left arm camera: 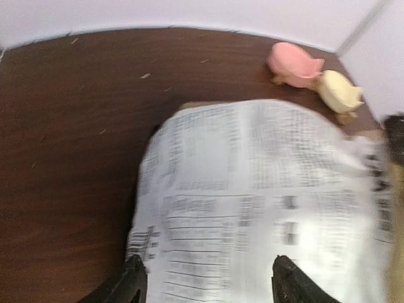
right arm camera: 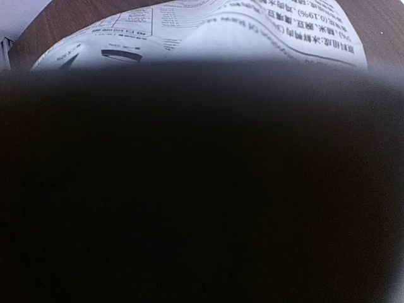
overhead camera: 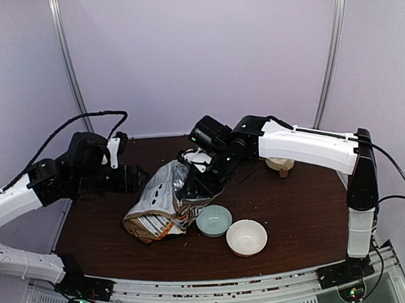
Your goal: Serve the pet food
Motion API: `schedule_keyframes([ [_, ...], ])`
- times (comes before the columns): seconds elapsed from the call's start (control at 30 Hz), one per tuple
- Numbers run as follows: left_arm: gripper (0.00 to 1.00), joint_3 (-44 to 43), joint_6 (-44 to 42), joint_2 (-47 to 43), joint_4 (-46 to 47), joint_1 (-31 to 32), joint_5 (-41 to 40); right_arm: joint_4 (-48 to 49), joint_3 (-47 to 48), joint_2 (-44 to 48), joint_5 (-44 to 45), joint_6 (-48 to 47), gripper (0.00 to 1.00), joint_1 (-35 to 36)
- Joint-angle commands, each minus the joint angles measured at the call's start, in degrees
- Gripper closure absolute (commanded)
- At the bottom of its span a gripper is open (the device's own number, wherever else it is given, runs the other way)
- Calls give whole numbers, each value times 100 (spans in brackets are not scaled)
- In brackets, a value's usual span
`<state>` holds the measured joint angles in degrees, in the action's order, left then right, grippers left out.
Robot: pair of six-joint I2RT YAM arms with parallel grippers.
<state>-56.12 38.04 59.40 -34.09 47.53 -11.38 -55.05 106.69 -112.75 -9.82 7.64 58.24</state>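
Nearest the arm bases: white bowl (overhead camera: 246,237) on the dark table (overhead camera: 294,208), with a pale blue bowl (overhead camera: 213,220) just beside it, up-left. Insides of both look plain from above.

The blue bowl sits right by the edge of the crumpled dog-food bag (overhead camera: 158,208). The bag lies on its side mid-table, printed white panel up.

Pet food: can't make out any kibble in any view, so can't say where it is.

Left gripper (left arm camera: 208,265): at the bag's left end, fingers (left arm camera: 132,281) spread wide with the printed panel showing between them.

Right gripper (overhead camera: 191,186): down on the bag's upper right part. Its wrist cam is almost all black, only a strip of bag print on top, so can't tell if the fingers are apart or together.

Behind the bag, near the back wall: pink bowl (left arm camera: 293,63) touching a yellow bowl (left arm camera: 339,91).
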Motion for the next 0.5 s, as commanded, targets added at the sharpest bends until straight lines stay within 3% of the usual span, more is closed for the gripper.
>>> schedule_keyframes([
  [0.0, 31, 1229, 333, 107, 522, -1238, 929, -138, 27, -377, -198, -116, 100, 16],
  [0.13, 46, 1956, 406, 455, 1192, -1827, 1155, 150, 69, -545, -275, -66, 100, 18],
  [0.3, 73, 2310, 361, 939, 1839, -1873, 1590, 478, 181, -912, -533, -44, 100, 15],
  [0.47, 80, 2510, 338, 1041, 2055, -1878, 1816, 1256, 185, -1148, -771, 35, 100, 54],
])
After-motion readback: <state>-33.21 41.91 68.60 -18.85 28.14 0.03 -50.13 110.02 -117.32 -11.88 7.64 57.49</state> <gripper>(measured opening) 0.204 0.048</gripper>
